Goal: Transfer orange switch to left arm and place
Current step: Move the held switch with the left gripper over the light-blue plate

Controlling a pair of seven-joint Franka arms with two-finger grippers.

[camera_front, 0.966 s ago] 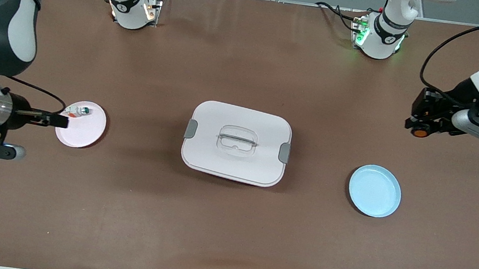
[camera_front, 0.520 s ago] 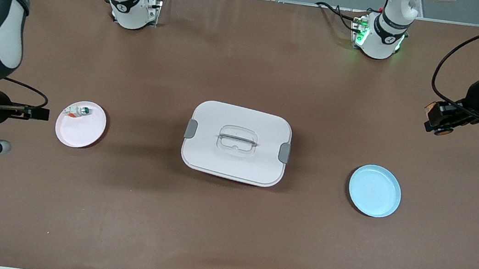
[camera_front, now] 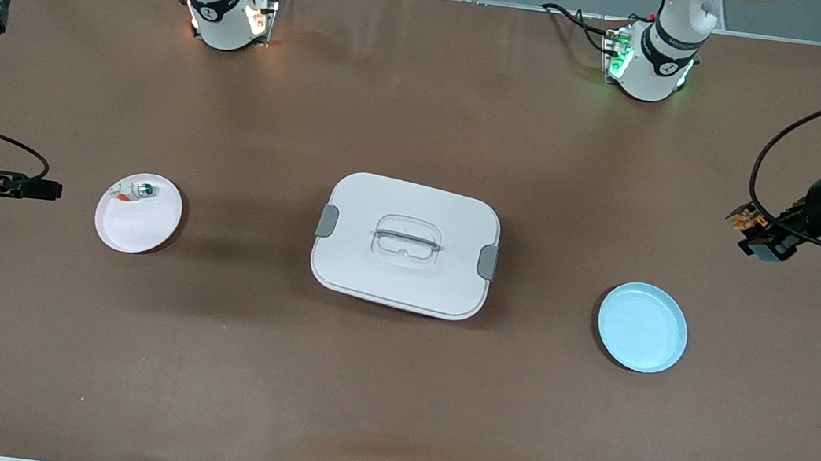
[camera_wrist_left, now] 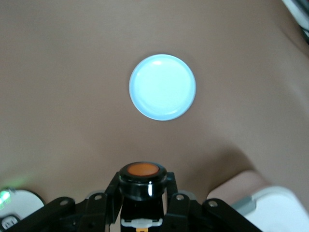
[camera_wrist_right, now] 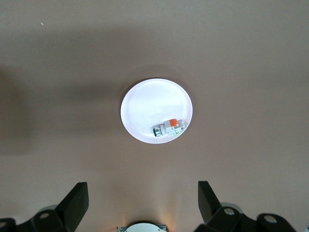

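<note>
My left gripper (camera_front: 753,233) is shut on the orange switch (camera_front: 741,219) and holds it in the air over bare table near the left arm's end. In the left wrist view the switch (camera_wrist_left: 142,170) shows its orange round face between the fingers (camera_wrist_left: 112,189) of my left gripper (camera_wrist_left: 143,194). The white lidded box (camera_front: 405,244) stands at the table's middle; its corner shows in the left wrist view (camera_wrist_left: 273,212). My right gripper (camera_front: 49,190) is open and empty, over bare table beside the pink plate (camera_front: 137,218). It also shows open in the right wrist view (camera_wrist_right: 142,203).
The pink plate (camera_wrist_right: 156,104) holds a small white-and-green part (camera_front: 138,190), also seen in the right wrist view (camera_wrist_right: 170,128). An empty blue plate (camera_front: 642,327) lies between the box and the left arm's end; it shows in the left wrist view (camera_wrist_left: 162,87).
My left gripper swung with the switch toward the left arm's end of the table and turned. My right gripper drew back from the pink plate toward the right arm's end.
</note>
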